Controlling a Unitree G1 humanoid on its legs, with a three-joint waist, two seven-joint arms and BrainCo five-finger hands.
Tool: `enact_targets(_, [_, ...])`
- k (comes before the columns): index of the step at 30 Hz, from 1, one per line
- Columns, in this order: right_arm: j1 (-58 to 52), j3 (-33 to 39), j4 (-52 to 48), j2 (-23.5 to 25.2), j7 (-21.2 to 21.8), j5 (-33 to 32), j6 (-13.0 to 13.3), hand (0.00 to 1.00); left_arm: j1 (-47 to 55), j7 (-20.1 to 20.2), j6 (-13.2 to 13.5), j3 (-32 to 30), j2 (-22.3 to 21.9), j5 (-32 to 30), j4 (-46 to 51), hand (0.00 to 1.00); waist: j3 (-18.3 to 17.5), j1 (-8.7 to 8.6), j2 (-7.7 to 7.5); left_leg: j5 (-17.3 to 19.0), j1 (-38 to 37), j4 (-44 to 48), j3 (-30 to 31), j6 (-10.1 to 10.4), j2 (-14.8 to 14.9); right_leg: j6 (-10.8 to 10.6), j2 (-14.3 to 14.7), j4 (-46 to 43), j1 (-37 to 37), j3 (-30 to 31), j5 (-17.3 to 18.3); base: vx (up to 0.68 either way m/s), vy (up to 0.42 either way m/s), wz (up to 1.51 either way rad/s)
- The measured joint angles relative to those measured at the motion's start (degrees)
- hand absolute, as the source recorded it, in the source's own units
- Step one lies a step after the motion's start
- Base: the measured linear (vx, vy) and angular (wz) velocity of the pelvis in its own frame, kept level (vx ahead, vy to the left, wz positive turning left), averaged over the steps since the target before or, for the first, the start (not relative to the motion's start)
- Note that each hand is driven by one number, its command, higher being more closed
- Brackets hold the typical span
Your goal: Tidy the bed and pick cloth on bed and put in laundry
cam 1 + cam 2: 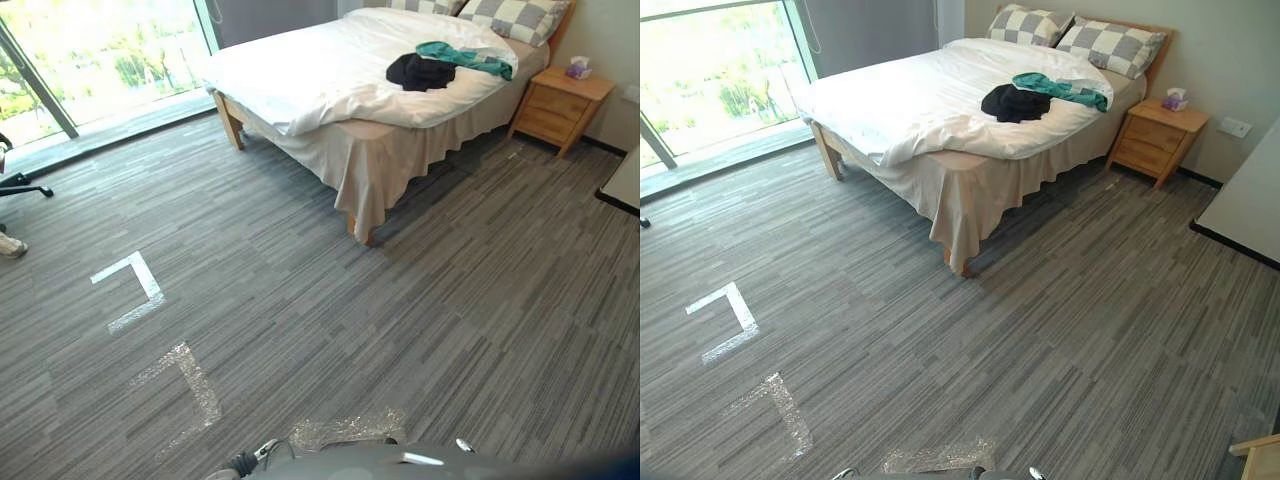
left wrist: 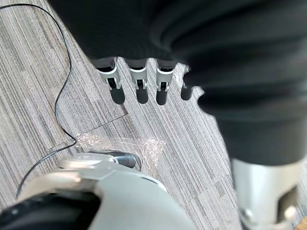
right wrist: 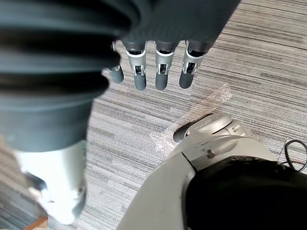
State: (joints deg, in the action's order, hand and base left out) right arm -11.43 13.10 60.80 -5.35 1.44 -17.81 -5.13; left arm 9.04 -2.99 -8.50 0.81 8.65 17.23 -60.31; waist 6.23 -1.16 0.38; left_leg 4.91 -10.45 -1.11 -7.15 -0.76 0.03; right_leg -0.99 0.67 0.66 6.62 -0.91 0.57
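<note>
A bed [image 1: 330, 70] with a rumpled white cover stands across the room from me. On its far part lie a black cloth [image 1: 420, 71] and a teal cloth [image 1: 465, 57] that touch each other; the black cloth [image 1: 1013, 103] and the teal cloth [image 1: 1062, 89] show in the right eye view too. Two checked pillows [image 1: 1080, 35] rest at the headboard. My left hand [image 2: 139, 86] hangs above the carpet with straight fingers and holds nothing. My right hand [image 3: 158, 72] hangs the same way, fingers straight and empty.
A wooden nightstand [image 1: 560, 105] with a tissue box [image 1: 578, 68] stands beside the bed. Tape marks [image 1: 135, 290] lie on the grey carpet. A large window [image 1: 90, 50] is at the left. A white wall section [image 1: 1245, 205] is at the right, an office chair base [image 1: 22, 185] at the far left.
</note>
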Motion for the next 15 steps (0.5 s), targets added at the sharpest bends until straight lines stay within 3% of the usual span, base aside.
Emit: enact_targets(15, [0.5,0.0,0.4,0.4,1.6,0.2,-0.2,0.0,-2.0,1.4,0.0,0.4,0.7,-2.5,-1.7,0.0,1.2,0.27,-0.77,0.7,-1.7,-1.0,-0.5,1.2,-0.1,-0.2,-0.1,4.5,2.9,-1.5,-0.9,0.03,-0.012,0.01])
